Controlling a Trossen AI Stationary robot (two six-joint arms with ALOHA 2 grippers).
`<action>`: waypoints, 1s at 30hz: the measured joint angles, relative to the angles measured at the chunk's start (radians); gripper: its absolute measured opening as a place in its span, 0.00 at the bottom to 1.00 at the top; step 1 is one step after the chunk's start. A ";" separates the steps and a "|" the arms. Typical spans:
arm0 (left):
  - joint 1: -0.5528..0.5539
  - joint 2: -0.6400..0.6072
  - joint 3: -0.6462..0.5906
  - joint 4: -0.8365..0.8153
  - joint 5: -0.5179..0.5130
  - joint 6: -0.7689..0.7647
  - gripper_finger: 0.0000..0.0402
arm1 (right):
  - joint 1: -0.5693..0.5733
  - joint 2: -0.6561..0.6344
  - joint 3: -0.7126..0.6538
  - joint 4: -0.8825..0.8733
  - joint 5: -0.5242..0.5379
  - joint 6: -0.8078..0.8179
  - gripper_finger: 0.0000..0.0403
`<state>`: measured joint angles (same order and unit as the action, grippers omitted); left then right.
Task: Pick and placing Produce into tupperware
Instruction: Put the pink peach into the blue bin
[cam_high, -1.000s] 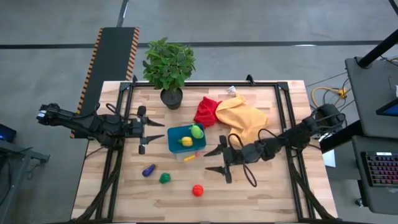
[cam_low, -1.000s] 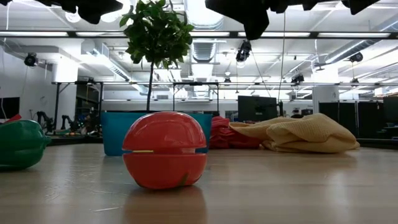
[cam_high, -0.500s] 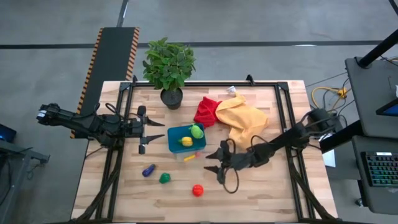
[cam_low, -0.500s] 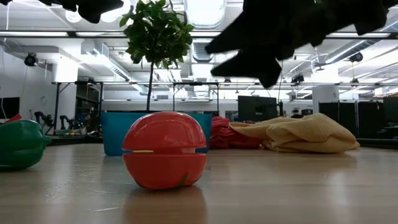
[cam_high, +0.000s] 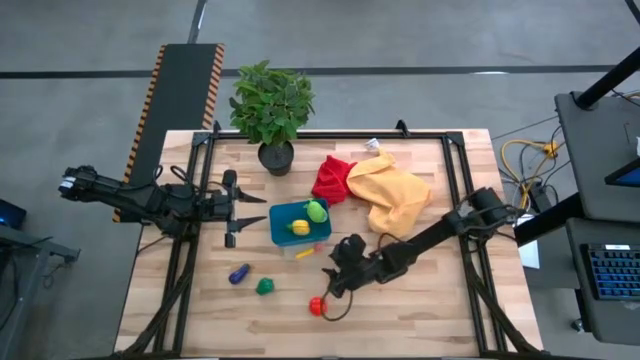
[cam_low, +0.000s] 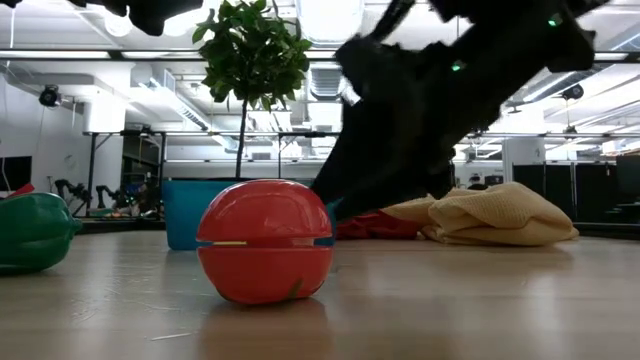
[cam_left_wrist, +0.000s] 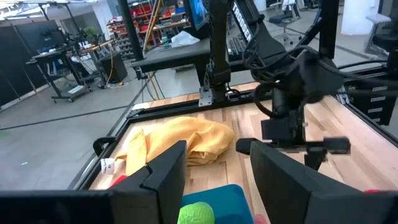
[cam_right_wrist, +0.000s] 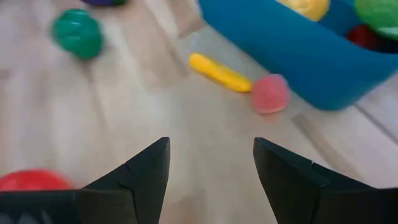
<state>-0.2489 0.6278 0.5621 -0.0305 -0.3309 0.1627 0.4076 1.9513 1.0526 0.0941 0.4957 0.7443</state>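
The teal-blue tupperware (cam_high: 285, 215) sits mid-table, holding a green piece (cam_high: 316, 211) and a yellow piece (cam_high: 300, 227). A yellow stick (cam_right_wrist: 219, 73) and a pink piece (cam_right_wrist: 270, 93) lie on the wood by its near wall. A red tomato (cam_high: 317, 306), a green piece (cam_high: 265, 287) and a purple piece (cam_high: 238, 273) rest nearer the near edge. My right gripper (cam_high: 330, 285) hangs open just beside and above the tomato (cam_right_wrist: 31, 180), touching nothing. My left gripper (cam_high: 245, 212) waits open, left of the tupperware (cam_left_wrist: 224, 193).
A potted plant (cam_high: 272, 105) stands at the far edge. A red cloth (cam_high: 330, 178) and a yellow cloth (cam_high: 392, 192) lie bunched far-right of the tupperware. Bare wood stretches along the near edge right of the tomato (cam_low: 265, 240). Black frame rails border the table.
My right gripper has swung toward the table's near-left and dropped lower, from beside the tupperware's near right corner to just by the red tomato, with its fingers still apart. The produce and the tupperware have stayed put.
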 joint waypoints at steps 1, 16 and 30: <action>0.000 0.002 0.000 0.002 0.000 0.000 0.41 | 0.000 0.015 0.029 -0.037 0.019 0.012 0.55; 0.000 0.018 -0.001 -0.020 0.001 -0.001 0.41 | -0.007 0.135 0.272 -0.380 0.290 0.411 0.55; 0.000 0.012 -0.002 -0.074 0.002 0.001 0.41 | -0.016 0.204 0.298 -0.375 0.291 0.592 0.55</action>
<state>-0.2491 0.6399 0.5606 -0.1044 -0.3290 0.1635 0.3916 2.1549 1.3509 -0.2811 0.7867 1.3365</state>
